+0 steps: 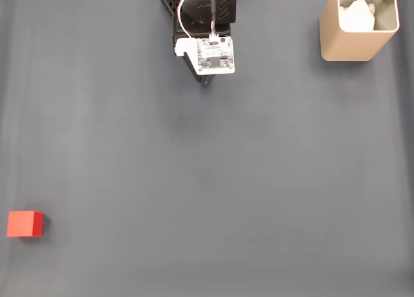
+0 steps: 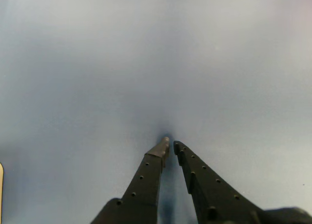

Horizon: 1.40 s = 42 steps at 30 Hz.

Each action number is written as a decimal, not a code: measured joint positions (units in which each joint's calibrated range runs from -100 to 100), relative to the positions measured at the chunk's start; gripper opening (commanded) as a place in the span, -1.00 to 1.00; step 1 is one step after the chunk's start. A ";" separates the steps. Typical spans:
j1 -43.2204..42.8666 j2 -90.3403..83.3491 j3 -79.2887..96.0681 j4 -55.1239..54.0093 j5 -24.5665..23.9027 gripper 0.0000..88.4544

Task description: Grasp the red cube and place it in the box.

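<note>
Two nearly-met tool (image 2: 170, 145) fingertips, wrist view

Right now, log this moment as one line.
pincer: shut, empty | red cube: on mat, fixed view lower left | box: upper right | grasp: not begun

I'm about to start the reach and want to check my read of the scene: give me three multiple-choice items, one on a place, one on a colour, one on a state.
1. Where in the fixed view is the red cube?
A. lower left
B. top right
C. centre

2. What colour is the box?
A. blue
B. tan
C. green

3. How is the gripper in the wrist view?
A. wide open
B. shut on the cube
C. fingertips nearly together, nothing between

Answers:
1 A, it sits near the left edge, low on the grey mat.
2 B, its walls are beige.
3 C, only a thin gap shows between the tips.
</note>
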 measured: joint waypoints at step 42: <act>-2.45 9.29 -10.40 -34.92 -2.64 -0.98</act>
